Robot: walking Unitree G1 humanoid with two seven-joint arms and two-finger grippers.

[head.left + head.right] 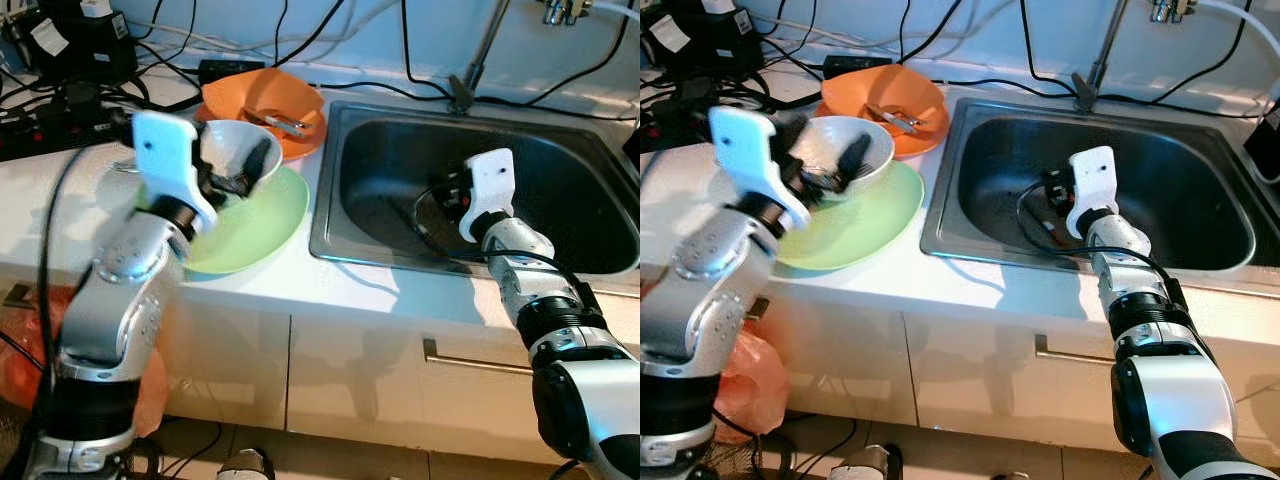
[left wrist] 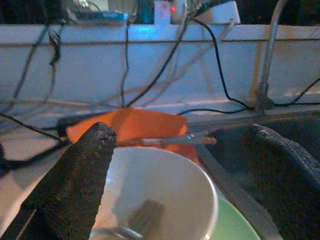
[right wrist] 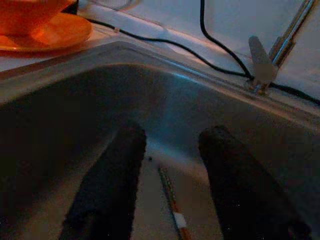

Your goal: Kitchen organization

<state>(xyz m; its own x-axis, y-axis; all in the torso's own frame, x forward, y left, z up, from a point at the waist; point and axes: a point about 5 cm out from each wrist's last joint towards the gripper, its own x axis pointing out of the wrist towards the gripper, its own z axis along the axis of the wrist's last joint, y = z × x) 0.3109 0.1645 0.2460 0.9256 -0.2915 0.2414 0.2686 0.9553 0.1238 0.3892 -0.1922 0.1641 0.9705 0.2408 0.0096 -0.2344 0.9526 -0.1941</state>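
Note:
A white bowl (image 1: 232,143) stands on a green plate (image 1: 268,225) on the counter left of the sink (image 1: 570,170). My left gripper (image 1: 235,175) is open at the bowl, one finger (image 2: 80,175) by its near rim and the other finger (image 2: 295,180) out toward the sink. A fork lies in the bowl. Behind stands an orange bowl (image 1: 262,92) with thin utensils (image 2: 175,141) across it. My right gripper (image 3: 170,137) hangs open low inside the sink, above a thin stick (image 3: 172,205) lying on the sink floor.
A faucet (image 1: 470,70) rises behind the sink. Black cables (image 1: 400,60) and power strips (image 1: 50,130) crowd the back of the counter. Below are white cabinet fronts with a handle (image 1: 480,358). An orange bag (image 1: 750,385) lies on the floor at the left.

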